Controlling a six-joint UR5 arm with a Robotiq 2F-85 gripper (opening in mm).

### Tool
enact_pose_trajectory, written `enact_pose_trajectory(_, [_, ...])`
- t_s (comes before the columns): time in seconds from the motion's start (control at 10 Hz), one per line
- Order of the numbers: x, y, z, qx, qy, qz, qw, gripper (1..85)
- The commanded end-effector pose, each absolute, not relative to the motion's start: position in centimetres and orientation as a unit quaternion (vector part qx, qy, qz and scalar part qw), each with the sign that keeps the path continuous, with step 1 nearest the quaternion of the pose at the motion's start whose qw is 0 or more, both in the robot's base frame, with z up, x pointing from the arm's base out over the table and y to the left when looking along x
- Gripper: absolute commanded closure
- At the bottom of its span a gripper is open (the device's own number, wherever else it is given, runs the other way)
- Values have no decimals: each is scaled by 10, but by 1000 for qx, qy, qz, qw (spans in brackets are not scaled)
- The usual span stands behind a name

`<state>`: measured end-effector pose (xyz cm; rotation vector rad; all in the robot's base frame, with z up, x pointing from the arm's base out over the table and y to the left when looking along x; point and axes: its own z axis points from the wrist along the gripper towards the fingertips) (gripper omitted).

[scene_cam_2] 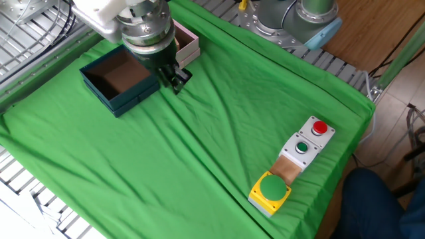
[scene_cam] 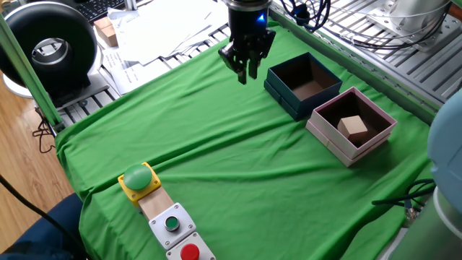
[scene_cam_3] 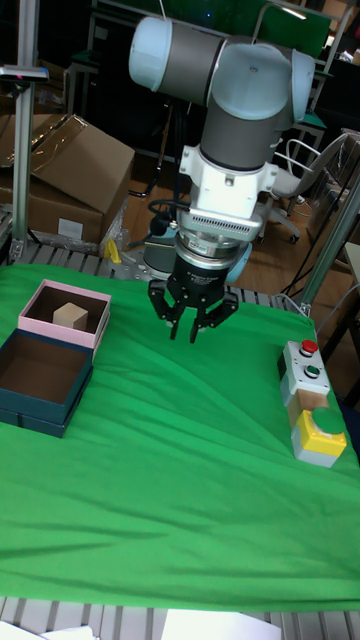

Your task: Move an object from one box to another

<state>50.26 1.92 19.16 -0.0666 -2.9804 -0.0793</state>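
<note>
Two boxes sit side by side on my green-draped bench (scene_cam: 216,166), touching along one wall: the pale-pink box (scene_cam: 351,126) with its dark maroon inside, and the dark navy box (scene_cam: 302,83) with its brown floor. From one fixed view the navy box lies at about 10 o'clock from the pink one. The small tan wooden cube (scene_cam: 353,127) rests on the floor of the pink box, near its middle; I also see it in the tall view (scene_cam_3: 70,317), upright and apart from the walls. The navy box (scene_cam_3: 42,381) holds nothing that I can make out.

My claw (scene_cam: 244,68) hangs above the cloth, off the navy box's side at roughly 9 o'clock from it in that same fixed view, and well apart from the cube. In the tall view the claw (scene_cam_3: 192,325) points straight down with its fingers drawn close, only a narrow slit between the tips, and it grips nothing. From the other fixed view the claw (scene_cam_2: 176,78) sits just past the navy box's (scene_cam_2: 119,79) near corner, and the arm's body covers most of the pink box (scene_cam_2: 187,43).

Off at the far end of the cloth lies a button panel (scene_cam: 160,209) with a large green button on a yellow base, then a small green one and a red one.
</note>
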Motion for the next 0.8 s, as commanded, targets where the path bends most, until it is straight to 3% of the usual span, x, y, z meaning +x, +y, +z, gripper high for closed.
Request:
enact_pose_trajectory(0.0, [493,18,195,-17,-995,-31,96,833])
enact_pose_trajectory(0.2, [491,1,191,13,-996,-36,80,833])
enact_pose_trajectory(0.5, [484,-42,209,80,-994,-28,72,833])
enact_pose_trajectory(0.7, [479,-59,201,115,-992,-20,36,833])
